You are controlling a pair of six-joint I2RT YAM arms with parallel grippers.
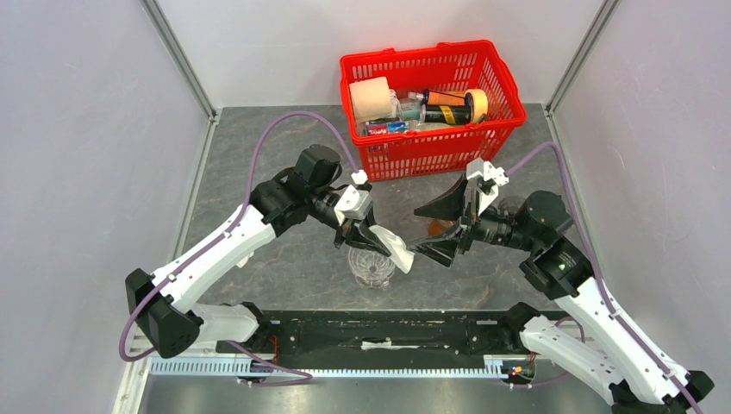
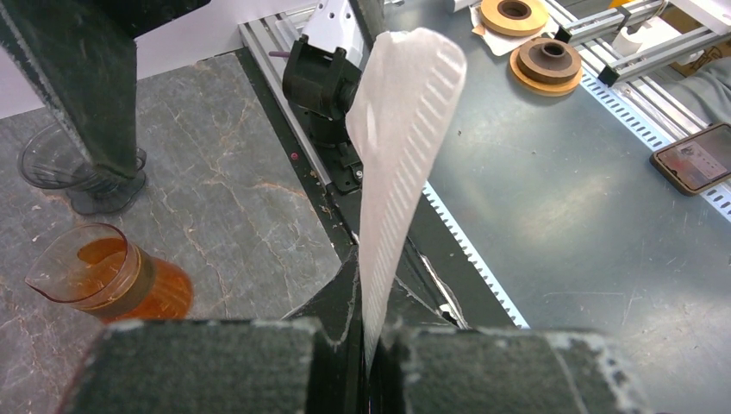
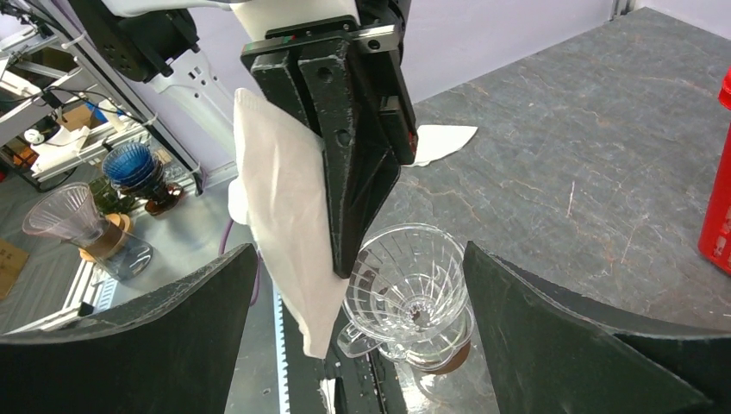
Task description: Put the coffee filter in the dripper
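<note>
Left claw: shut tight on the upper part of the paper filter. The filter is white, pressed flat and fan-shaped, with a crimped, ribbed seam down one edge. It hangs tilted, lower corner down.

Right claw: jaws spread wide, nothing held between them. The black, rough-textured fingers stand one on each side of the filter and apart from it.

Dripper: clear glass cone with ribbed walls and a small handle at the rim. It stands upright on a glass vessel, near the middle of the worktop's near edge, directly under the left claw. The filter's lower corner hangs just beside the rim; I cannot tell if they touch.

Worktop: dark grey with a veined, marble-like pattern.

Glass beaker with amber liquid stands beside a smoky-grey cup, close to the right claw.

Red plastic lattice basket sits at the far edge, right of the middle, holding a cream roll, a yellow tape roll and bottles. Their labels are too small to read.
</note>
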